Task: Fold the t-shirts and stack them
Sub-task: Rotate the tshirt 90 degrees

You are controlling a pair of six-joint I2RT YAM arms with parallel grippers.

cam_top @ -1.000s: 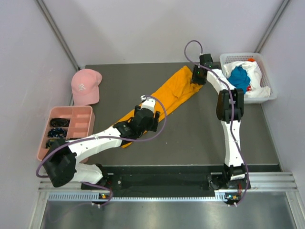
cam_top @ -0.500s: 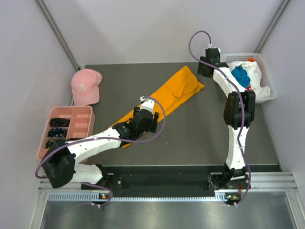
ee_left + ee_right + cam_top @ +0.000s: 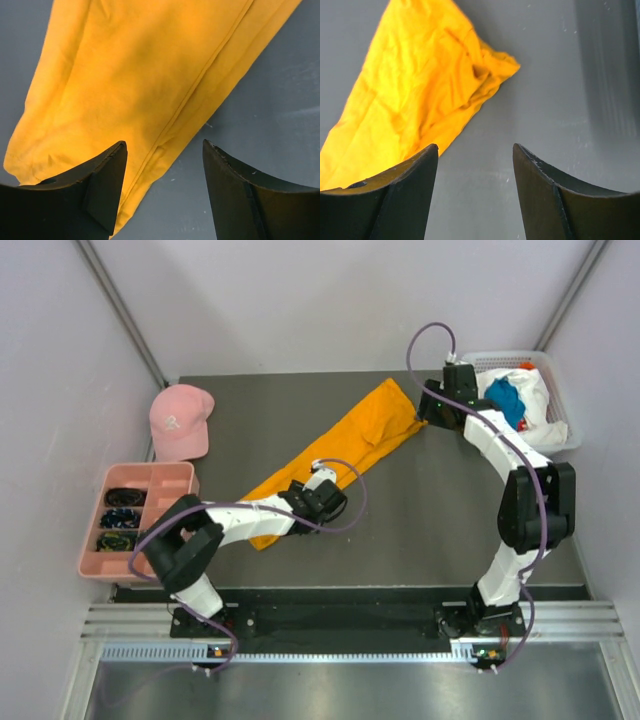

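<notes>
I judge the folding of the orange t-shirt (image 3: 350, 440) is in hand. My left tool (image 3: 165, 148) and right tool (image 3: 476, 148) stand open and empty at its ends; next, each should pinch one end.

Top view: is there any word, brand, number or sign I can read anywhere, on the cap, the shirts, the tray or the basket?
Pink cap: white logo on the front, too small to read.
Orange t-shirt: plain in the top view and both wrist views, no print.
Pink tray and white basket: no text that can be read.
</notes>
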